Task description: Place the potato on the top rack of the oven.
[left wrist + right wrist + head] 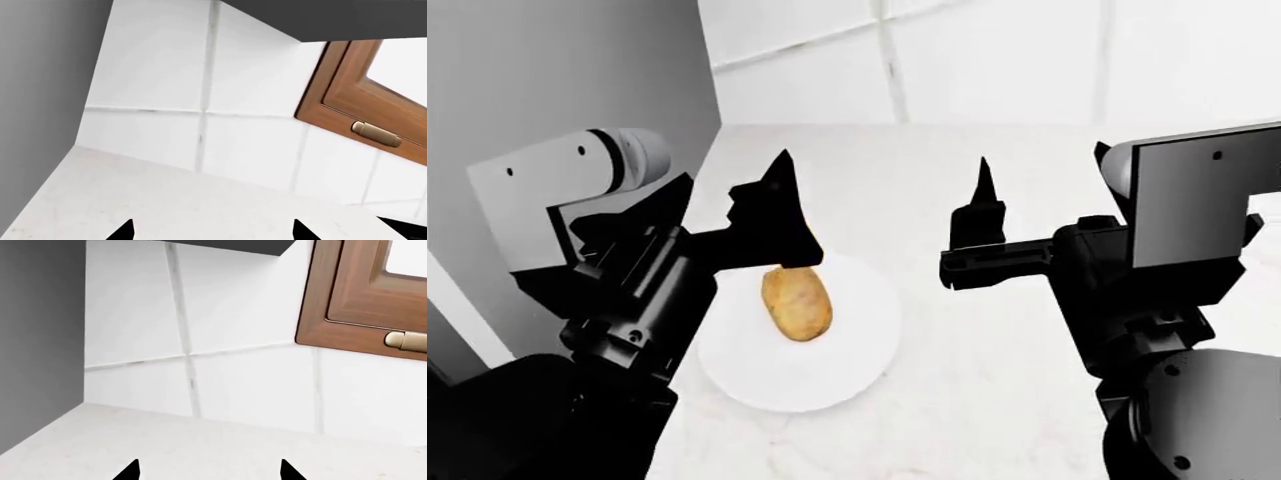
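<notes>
The potato (797, 303), tan-yellow and oval, lies on a round white plate (827, 385) on the pale marble counter in the head view. My left gripper (782, 180) hovers just beyond the potato's far end, pointing at the back wall. In the left wrist view, the left gripper (212, 227) shows two black tips wide apart, open and empty. My right gripper (982, 195) hangs to the right of the plate. From the right wrist, the right gripper (209, 467) is also open with nothing in it. The oven and its top rack are out of view.
A white tiled wall (988, 60) closes off the back of the counter (961, 400). A grey panel (561, 70) stands at the left. A brown wooden window frame (347, 315) with a brass fitting (377, 134) hangs on the tiles at the right.
</notes>
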